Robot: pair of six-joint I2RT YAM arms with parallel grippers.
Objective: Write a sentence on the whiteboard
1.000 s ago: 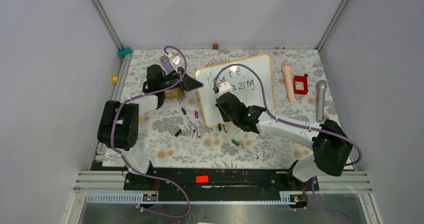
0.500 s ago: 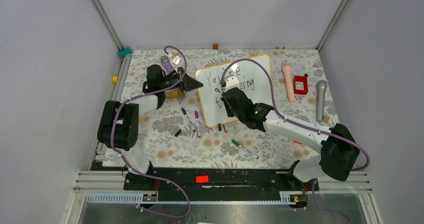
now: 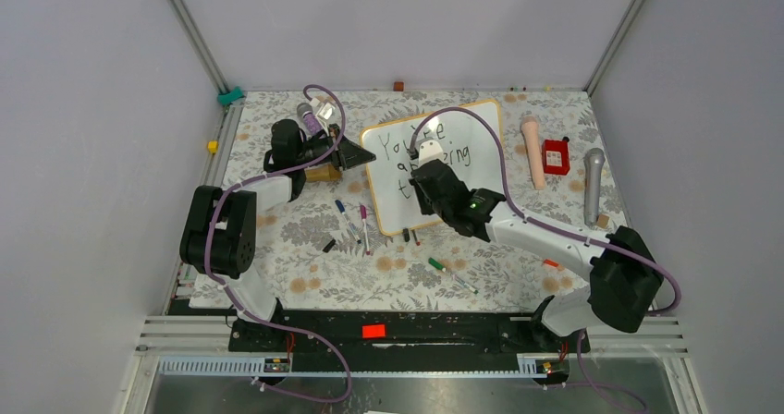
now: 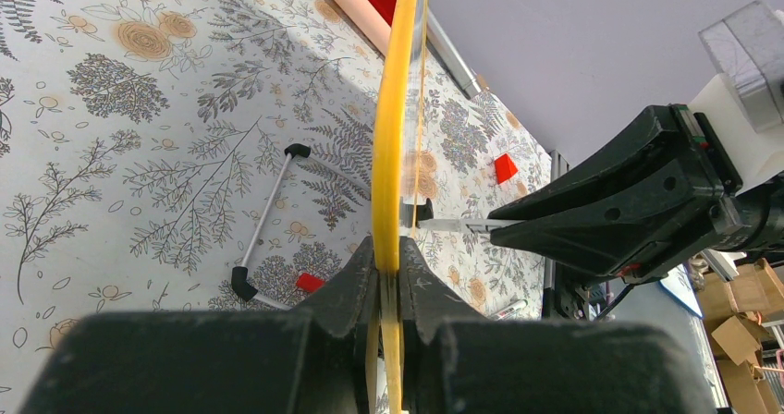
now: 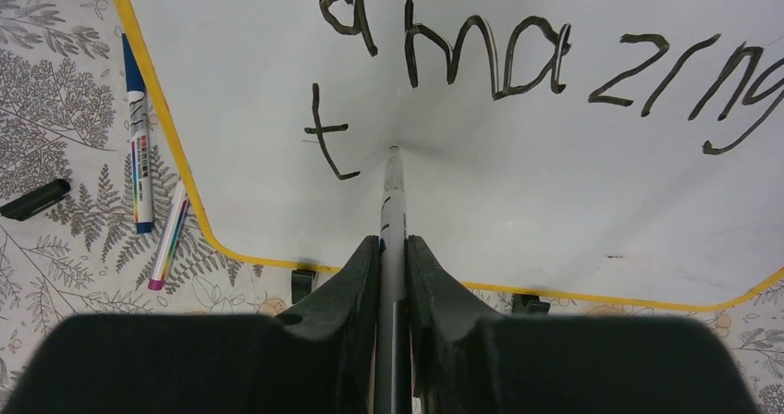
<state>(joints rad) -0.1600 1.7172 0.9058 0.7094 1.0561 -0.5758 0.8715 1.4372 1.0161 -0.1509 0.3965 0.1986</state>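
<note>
White and glossy from overhead, the whiteboard (image 3: pixel 481 123) sat at the far middle of the floral tabletop (image 3: pixel 305 248). The left gripper (image 3: pixel 356 158) was at its left edge and the right gripper (image 3: pixel 414 176) over its lower left part, beside the sentence (image 3: pixel 434 155). From the left wrist, that gripper's (image 4: pixel 386 252) jaws were clamped on the board's yellow frame (image 4: pixel 393 137), seen edge-on, while the right gripper (image 4: pixel 499 225) reached in with a marker (image 4: pixel 453 224). From the right wrist, the jaws (image 5: pixel 392 248) were closed on the marker (image 5: pixel 394 192), its tip on the board (image 5: pixel 555 201) just right of a lone "t" (image 5: pixel 328 141) under "amazing" (image 5: pixel 518 63). Two loose pens (image 5: pixel 137 146) lay just off the board's left edge.
</note>
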